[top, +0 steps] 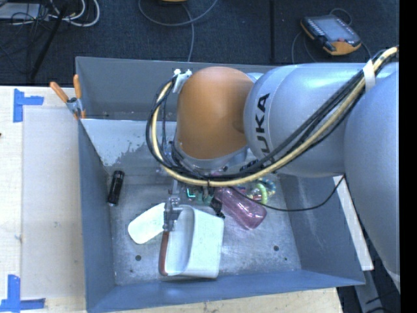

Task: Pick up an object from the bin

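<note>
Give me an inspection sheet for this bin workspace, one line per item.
Surface: grey metal bin, floor scuffed.
Job's things: white rectangular box with a brown edge; white oval piece against its left side.
Clutter: black cylinder at left; pink bottle lying right of centre.
Grippers: gripper low, where box and oval piece meet.
Cables: yellow and black cables looped round the wrist.
Surroundings: orange handheld pendant on dark floor.

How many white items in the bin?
2. A flat white oval piece lies left of centre; a white rectangular block sits just to its right. The hand is over their join. The arm may hide others.
</note>
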You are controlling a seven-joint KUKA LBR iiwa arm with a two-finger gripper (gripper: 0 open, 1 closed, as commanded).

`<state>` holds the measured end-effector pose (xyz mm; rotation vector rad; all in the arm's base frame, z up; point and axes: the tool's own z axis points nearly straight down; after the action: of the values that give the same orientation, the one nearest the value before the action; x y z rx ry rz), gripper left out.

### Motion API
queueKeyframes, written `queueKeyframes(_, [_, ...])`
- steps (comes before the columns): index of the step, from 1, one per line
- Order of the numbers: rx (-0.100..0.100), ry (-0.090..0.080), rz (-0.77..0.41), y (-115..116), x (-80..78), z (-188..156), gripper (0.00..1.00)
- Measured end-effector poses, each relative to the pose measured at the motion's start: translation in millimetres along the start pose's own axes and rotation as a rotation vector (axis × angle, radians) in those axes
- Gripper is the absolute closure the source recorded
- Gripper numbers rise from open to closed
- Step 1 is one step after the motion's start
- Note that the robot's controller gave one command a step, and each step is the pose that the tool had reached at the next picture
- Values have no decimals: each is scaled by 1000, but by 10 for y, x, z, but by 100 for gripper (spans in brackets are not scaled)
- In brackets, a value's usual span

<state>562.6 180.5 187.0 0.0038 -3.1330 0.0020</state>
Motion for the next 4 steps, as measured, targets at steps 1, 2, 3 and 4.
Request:
queueKeyframes(1, [-1,-7,4,-7,-18,-42,0])
queueKeyframes(2, [-2,-13,-76,6,-46,202,0])
queueKeyframes(3, [0,-9,-311,-192,-24,661,0])
queueKeyframes(4, [2,-9,-547,-118,31,1055,0])
